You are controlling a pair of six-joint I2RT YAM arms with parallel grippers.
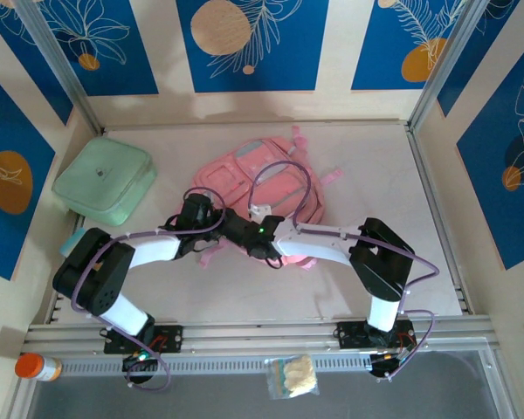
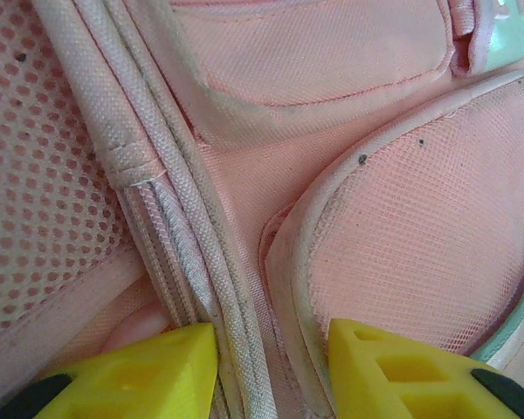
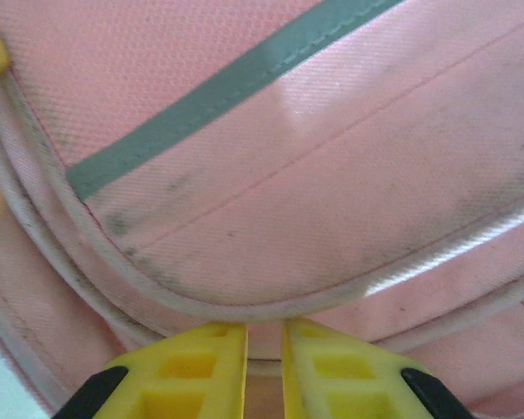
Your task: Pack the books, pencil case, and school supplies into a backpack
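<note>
The pink backpack (image 1: 264, 179) lies flat in the middle of the table. Both arms reach in and meet at its near edge. My left gripper (image 1: 244, 232) shows its yellow fingers (image 2: 162, 371) pressed on either side of a bundle of piped seam and zip (image 2: 211, 262), which fills the gap between them. My right gripper (image 1: 271, 246) has its fingers (image 3: 201, 367) nearly together, pinching a thin pink fabric edge (image 3: 264, 345) under a curved panel with a grey-green stripe (image 3: 218, 96). The books are out of view.
A mint green square pouch (image 1: 103, 182) sits at the back left, with a pale blue item (image 1: 71, 241) at its near side. An orange bottle (image 1: 35, 367) and a small clear bag (image 1: 291, 377) lie on the front rail. Walls enclose three sides.
</note>
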